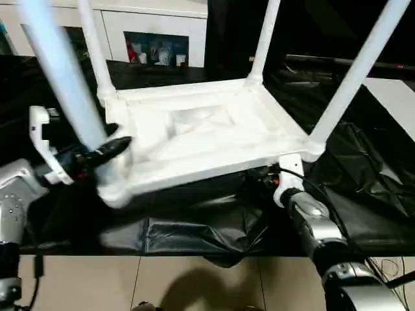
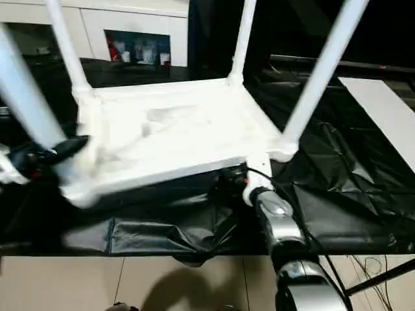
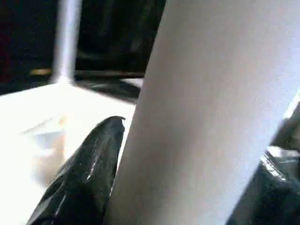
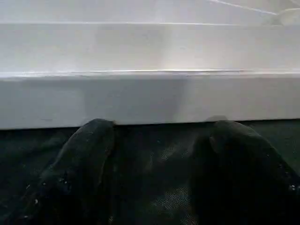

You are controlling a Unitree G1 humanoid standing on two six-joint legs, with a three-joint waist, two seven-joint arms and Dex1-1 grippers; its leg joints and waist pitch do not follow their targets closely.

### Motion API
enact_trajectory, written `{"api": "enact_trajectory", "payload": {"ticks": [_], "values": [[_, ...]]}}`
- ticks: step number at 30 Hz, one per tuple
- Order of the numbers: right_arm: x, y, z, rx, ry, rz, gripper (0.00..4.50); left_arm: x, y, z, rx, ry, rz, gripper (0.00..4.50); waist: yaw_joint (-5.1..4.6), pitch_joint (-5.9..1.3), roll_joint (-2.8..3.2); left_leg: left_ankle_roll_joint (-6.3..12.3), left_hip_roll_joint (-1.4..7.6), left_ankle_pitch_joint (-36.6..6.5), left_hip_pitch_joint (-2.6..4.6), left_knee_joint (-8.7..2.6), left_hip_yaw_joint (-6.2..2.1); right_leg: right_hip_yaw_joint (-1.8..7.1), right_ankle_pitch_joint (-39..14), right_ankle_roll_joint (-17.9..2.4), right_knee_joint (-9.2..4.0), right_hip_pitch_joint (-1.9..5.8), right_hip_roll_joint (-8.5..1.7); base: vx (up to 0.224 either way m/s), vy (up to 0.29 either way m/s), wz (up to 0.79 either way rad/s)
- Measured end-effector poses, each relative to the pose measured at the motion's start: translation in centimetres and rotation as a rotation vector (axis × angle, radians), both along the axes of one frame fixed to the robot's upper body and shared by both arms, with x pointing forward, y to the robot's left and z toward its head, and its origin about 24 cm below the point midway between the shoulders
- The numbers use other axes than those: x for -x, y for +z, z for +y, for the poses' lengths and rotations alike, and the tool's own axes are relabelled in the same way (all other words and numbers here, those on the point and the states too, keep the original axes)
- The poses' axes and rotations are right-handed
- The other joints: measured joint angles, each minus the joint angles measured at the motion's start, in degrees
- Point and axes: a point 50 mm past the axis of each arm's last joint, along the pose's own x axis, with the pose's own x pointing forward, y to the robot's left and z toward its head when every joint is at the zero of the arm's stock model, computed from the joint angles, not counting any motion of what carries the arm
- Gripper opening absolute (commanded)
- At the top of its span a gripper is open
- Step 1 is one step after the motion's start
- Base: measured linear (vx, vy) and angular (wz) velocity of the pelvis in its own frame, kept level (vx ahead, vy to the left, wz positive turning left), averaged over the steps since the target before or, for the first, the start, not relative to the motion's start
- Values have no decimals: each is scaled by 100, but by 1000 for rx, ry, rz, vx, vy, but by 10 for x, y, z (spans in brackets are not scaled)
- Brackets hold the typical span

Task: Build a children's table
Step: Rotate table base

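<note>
upside-down children's table (image 1: 207, 139) on black-sheeted worktop (image 1: 363, 194), four legs up; left end effector (image 1: 107, 152) clamped round near-left leg (image 1: 65, 78) at 9 o'clock; right end effector (image 4: 154, 164) spread apart, just short of tabletop's near edge (image 4: 150, 98) at 5 o'clock.

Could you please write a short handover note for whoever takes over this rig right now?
Left gripper: fingers around the near-left leg just above its socket, as the left wrist view shows.
Right gripper: open, holding nothing, at the tabletop's near edge, above the black sheet.
Tabletop lies upside down on the sheet with all four legs standing in the corner sockets.
Left: I cannot tell if the gripped leg is fully seated; check it, then turn the table upright.
</note>
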Motion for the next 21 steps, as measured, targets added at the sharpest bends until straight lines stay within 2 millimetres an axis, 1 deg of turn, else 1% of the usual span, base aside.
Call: {"api": "enact_trajectory", "payload": {"ticks": [5, 9, 11, 12, 13, 17, 19, 21], "values": [[-7, 4, 10, 7, 34, 10, 379, 12, 7, -25, 1, -199, 32, 332, -61, 1, 1, -1, 2, 0, 8, 0, -1, 0, 5, -5, 6, -8, 2, 0, 0, 0], [-13, 10, 24, 4, 77, 5, 379, 15, 8, -42, 25, -280, 38, 332, -92, 2, -1, -4, 5, 2, 16, 0, -4, 0, 7, -5, 10, -14, 7, 0, 0, 0], [-15, 14, 35, -7, 118, -7, 379, 15, 8, -50, 52, -308, 40, 332, -112, 2, -2, -5, 8, 2, 17, 0, -4, 2, 7, -5, 10, -17, 11, 0, 0, 0], [-15, 15, 39, -11, 133, -10, 379, 14, 9, -53, 56, -313, 37, 332, -111, 2, -2, -5, 8, 2, 17, 0, -5, 2, 7, -5, 10, -17, 12, 0, 0, 0], [-16, 16, 44, -12, 155, -8, 379, 10, 9, -60, 56, -314, 29, 332, -99, 4, -5, -5, 8, 2, 15, 0, -5, 1, 7, -5, 9, -16, 11, 0, 0, 0], [-14, 17, 61, -10, 235, -14, 379, -2, 7, -82, -4, -328, 7, 332, -89, 2, -13, -5, 6, 2, 17, 0, -4, 4, 7, -5, 7, -12, 9, 0, 0, 0], [-13, 17, 66, -12, 262, -11, 379, -7, 5, -93, -19, -341, 3, 332, -84, 2, -13, -5, 6, 2, 18, 0, -4, 4, 8, -7, 7, -12, 9, 0, 0, 0], [-14, 17, 67, -8, 274, -12, 379, -8, 2, -100, -26, -355, -1, 332, -83, 2, -13, -5, 6, 2, 18, 0, -4, 4, 8, -7, 7, -12, 9, 0, 0, 0]]}}
